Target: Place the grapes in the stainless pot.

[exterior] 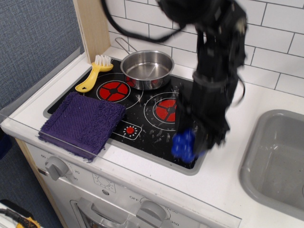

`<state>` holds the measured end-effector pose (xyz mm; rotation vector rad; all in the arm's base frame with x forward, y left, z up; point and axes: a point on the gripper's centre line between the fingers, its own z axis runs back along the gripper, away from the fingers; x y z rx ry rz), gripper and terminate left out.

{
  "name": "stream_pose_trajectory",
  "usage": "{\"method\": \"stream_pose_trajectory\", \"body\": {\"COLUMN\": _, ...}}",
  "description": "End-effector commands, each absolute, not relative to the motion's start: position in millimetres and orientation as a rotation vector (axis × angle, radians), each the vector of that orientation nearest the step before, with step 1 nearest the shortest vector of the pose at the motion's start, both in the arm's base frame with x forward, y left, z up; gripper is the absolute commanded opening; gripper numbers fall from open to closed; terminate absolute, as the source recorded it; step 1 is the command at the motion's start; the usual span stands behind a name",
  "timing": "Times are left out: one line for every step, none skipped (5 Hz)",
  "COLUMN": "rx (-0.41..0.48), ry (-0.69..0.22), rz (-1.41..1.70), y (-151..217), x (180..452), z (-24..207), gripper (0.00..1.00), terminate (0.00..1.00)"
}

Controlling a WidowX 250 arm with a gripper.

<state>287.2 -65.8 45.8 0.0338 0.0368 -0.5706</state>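
Note:
The grapes [184, 144] are a small glossy blue cluster at the front right corner of the black toy stove [118, 107]. My gripper [191, 141] points down over them and looks closed around them, holding them just above the stove surface; the arm is motion-blurred. The stainless pot [147, 68] stands empty on the back burner, to the back left of the gripper, with its thin handle [123, 44] pointing toward the tiled wall.
A purple knitted cloth [83, 121] lies on the stove's front left. A yellow brush [93, 75] lies left of the pot. A grey sink basin [280, 156] is at the right. A wooden post [90, 28] stands at the back left.

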Motion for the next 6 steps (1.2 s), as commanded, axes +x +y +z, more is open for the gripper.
{"method": "stream_pose_trajectory", "body": {"rx": 0.035, "ry": -0.143, "rz": -0.346, "y": -9.7, "x": 349.8, "z": 112.1, "gripper": 0.00, "terminate": 0.00}}
{"method": "stream_pose_trajectory", "body": {"rx": 0.072, "ry": -0.113, "rz": -0.238, "y": 22.2, "x": 381.4, "z": 107.7, "gripper": 0.00, "terminate": 0.00}}
{"method": "stream_pose_trajectory", "body": {"rx": 0.083, "ry": -0.078, "rz": -0.148, "y": 50.3, "x": 401.5, "z": 95.8, "gripper": 0.00, "terminate": 0.00}}
{"method": "stream_pose_trajectory", "body": {"rx": 0.094, "ry": -0.053, "rz": -0.100, "y": 71.1, "x": 412.7, "z": 88.0, "gripper": 0.00, "terminate": 0.00}}
{"method": "stream_pose_trajectory", "body": {"rx": 0.101, "ry": -0.032, "rz": -0.069, "y": 84.1, "x": 413.5, "z": 85.0, "gripper": 0.00, "terminate": 0.00}}
{"method": "stream_pose_trajectory", "body": {"rx": 0.109, "ry": -0.003, "rz": -0.065, "y": 91.0, "x": 406.9, "z": 82.2, "gripper": 0.00, "terminate": 0.00}}
